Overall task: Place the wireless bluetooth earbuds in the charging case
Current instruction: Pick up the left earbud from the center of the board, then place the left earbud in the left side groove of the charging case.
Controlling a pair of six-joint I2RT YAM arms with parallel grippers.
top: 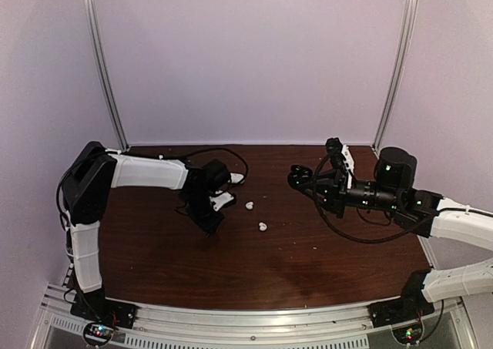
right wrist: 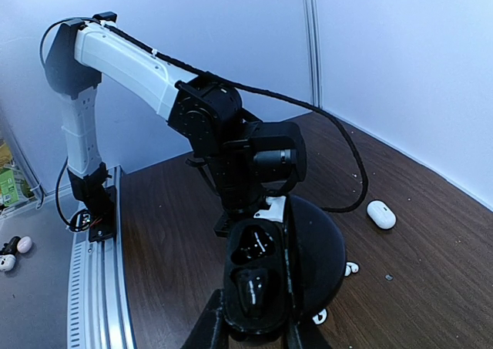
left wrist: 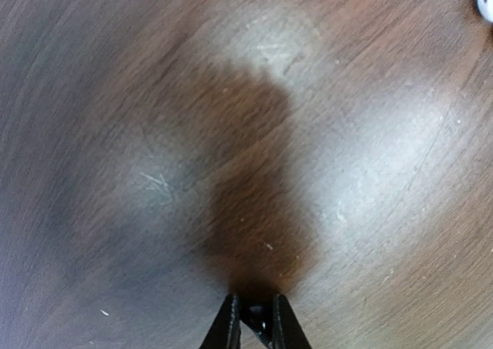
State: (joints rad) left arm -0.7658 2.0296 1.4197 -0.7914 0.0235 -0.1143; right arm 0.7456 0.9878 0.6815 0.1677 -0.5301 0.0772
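Observation:
My right gripper [right wrist: 254,327] is shut on the open black charging case [right wrist: 266,283], holding it up above the table's right half [top: 302,179]. Its two glossy hollows face the wrist camera; the lower one seems to hold a dark bud. Two white earbuds [top: 249,206] [top: 263,226] lie on the table mid-centre, and in the right wrist view they [right wrist: 350,269] [right wrist: 320,316] peek out beside the case. My left gripper [top: 211,227] points down near the table, left of them. Its fingers [left wrist: 229,326] stand close together with a small dark glossy piece [left wrist: 262,327] pinched between them, seemingly the black earbud.
A white oval case [right wrist: 380,214] lies towards the back [top: 236,178] behind the left wrist. The left arm's black cable [right wrist: 350,164] loops over the table. One white earbud [left wrist: 485,4] sits at the top right of the left wrist view. Booth walls close three sides.

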